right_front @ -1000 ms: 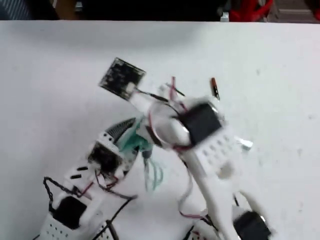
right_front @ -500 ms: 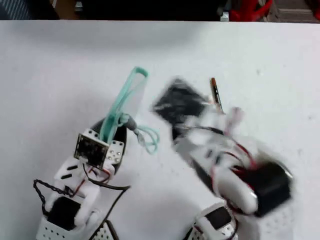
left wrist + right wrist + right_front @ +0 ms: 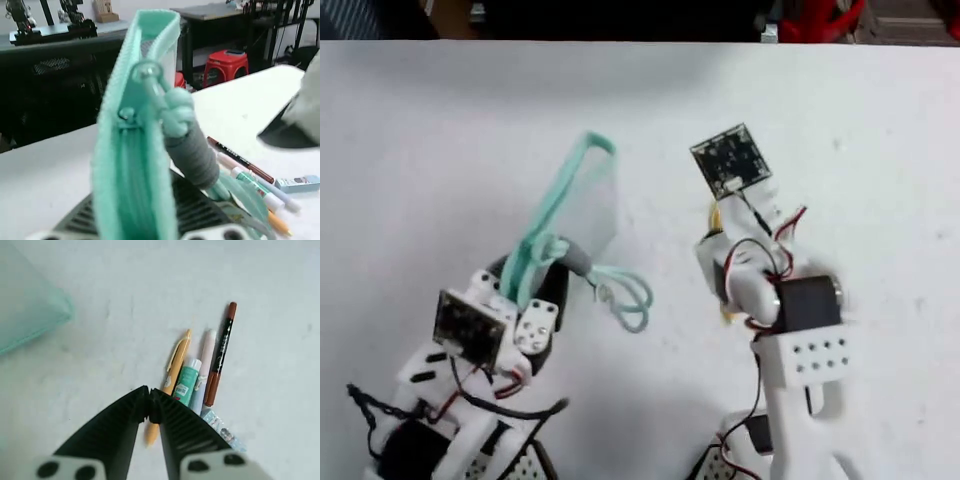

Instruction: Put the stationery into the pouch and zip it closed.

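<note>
Left claw: the left claw (image 3: pixel 532 272) sits at the near side of the table, pinching the lower end of the pouch.
Pouch: the mint pouch (image 3: pixel 582 205) stands on its long edge in that grip. It runs away from the arm towards the middle of the table, zip edge uppermost.
Zip pull: the zip pull (image 3: pixel 145 72) sits on the top edge. A grey toggle (image 3: pixel 192 152) hangs below it on a mint cord (image 3: pixel 625 295), which loops onto the table just beside the pouch.
Right claw: the right claw (image 3: pixel 149 404) has its fingers pressed together and grips nothing. It hangs over the near end of the orange pen.
Stationery: the pieces lie side by side on the table under the right arm, apart from the pouch. They are an orange pen (image 3: pixel 177 360), a mint-labelled tube (image 3: pixel 186 382), a pale pink pen (image 3: pixel 204 365) and a brown pen (image 3: pixel 221 352). A small blue-and-white piece (image 3: pixel 220 427), possibly an eraser, lies at their near end.
Table: the white table (image 3: pixel 440 120) carries everything.
</note>
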You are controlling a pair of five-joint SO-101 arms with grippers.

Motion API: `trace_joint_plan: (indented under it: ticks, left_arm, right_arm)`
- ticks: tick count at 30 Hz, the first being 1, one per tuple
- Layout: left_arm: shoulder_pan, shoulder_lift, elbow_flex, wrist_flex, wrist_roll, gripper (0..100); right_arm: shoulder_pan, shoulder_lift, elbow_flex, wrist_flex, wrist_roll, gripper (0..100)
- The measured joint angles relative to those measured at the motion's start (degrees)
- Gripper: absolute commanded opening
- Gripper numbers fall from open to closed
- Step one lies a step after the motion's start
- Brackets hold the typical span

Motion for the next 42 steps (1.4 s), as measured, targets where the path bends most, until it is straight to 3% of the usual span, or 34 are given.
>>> trace_joint_plan:
  ticks: [4, 9, 19, 42]
  left_arm:
    - [0.0, 4.48, -0.79, 0.26, 0.53, 2]
    - [0.0, 12.75, -2.02, 0.26, 3.96, 2]
    - [0.0, 3.87, -1.05, 0.26, 4.4, 2]
    - [0.44, 1.41, 0.53, 0.26, 4.4, 2]
  right_arm:
    - [1.05, 0.09, 6.68, -5.63, -6.24, 1.7]
    - [0.79, 0.09, 12.04, -11.69, -7.56, 1.7]
    - [1.14, 0.09, 20.13, -21.27, -7.65, 1.7]
    - [1.14, 0.09, 21.71, -21.63, -7.74, 1.7]
